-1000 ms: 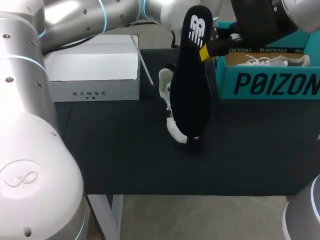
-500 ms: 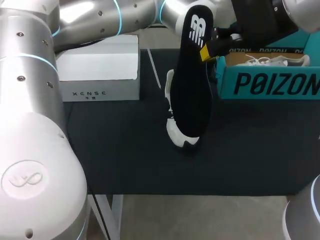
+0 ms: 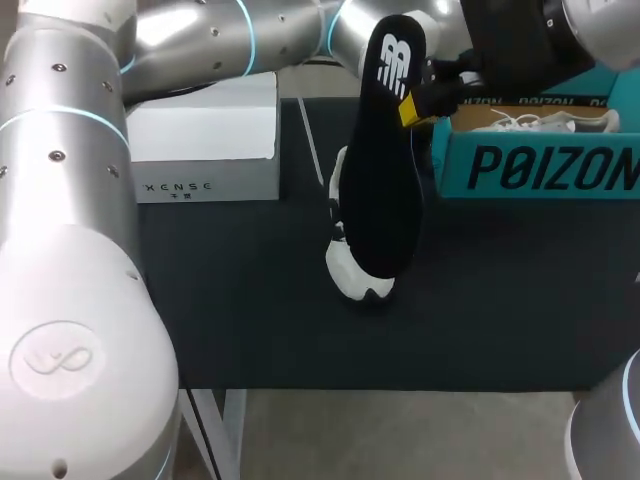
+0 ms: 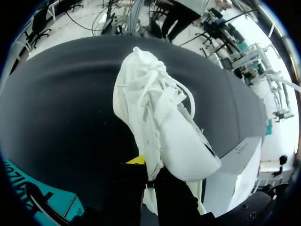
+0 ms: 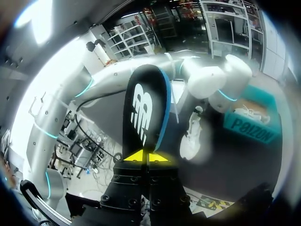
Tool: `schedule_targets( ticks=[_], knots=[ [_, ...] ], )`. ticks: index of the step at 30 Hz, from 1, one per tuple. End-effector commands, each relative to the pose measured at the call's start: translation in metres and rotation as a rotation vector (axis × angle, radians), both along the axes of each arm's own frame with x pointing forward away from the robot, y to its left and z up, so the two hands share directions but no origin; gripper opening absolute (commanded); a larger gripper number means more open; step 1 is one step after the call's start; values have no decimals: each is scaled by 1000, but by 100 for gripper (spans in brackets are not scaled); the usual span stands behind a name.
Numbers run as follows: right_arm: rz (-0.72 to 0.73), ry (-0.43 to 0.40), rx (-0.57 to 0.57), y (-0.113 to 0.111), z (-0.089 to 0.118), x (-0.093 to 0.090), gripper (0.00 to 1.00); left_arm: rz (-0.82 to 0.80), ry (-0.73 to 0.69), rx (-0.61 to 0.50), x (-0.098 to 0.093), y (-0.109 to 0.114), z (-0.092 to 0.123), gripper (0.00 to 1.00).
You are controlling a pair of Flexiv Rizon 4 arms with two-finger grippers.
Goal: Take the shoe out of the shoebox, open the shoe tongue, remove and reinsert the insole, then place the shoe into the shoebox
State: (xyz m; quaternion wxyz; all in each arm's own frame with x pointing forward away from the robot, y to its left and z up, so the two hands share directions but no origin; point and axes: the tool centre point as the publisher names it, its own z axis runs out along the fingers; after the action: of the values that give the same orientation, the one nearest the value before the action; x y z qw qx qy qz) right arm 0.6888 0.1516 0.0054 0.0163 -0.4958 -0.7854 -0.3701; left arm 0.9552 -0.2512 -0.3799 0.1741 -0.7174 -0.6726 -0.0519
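Clenching the right gripper on one end of the black foam insole with a white logo, holding it upright in the air above the dark table mat. Grasping the white lace-up mesh shoe in the left gripper, toe pointing down, just behind the insole and outside the teal cardboard shoebox. Showing a white rectangular box at the mat's far left.
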Motion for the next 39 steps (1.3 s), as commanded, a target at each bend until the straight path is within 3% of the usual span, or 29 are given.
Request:
schedule_targets(
  ticks=[1,22,29,39],
  knots=[
    [3,5,-2,1,0,4,0,14,50,35,9,-11,-10,100],
    [11,20,-1,1,0,10,0,103,203,-294,15,14,75,100],
    [13,23,-3,1,1,10,0,132,197,-281,27,11,62,100],
    [18,26,0,0,0,13,0,108,170,-344,33,15,53,100]
  ],
)
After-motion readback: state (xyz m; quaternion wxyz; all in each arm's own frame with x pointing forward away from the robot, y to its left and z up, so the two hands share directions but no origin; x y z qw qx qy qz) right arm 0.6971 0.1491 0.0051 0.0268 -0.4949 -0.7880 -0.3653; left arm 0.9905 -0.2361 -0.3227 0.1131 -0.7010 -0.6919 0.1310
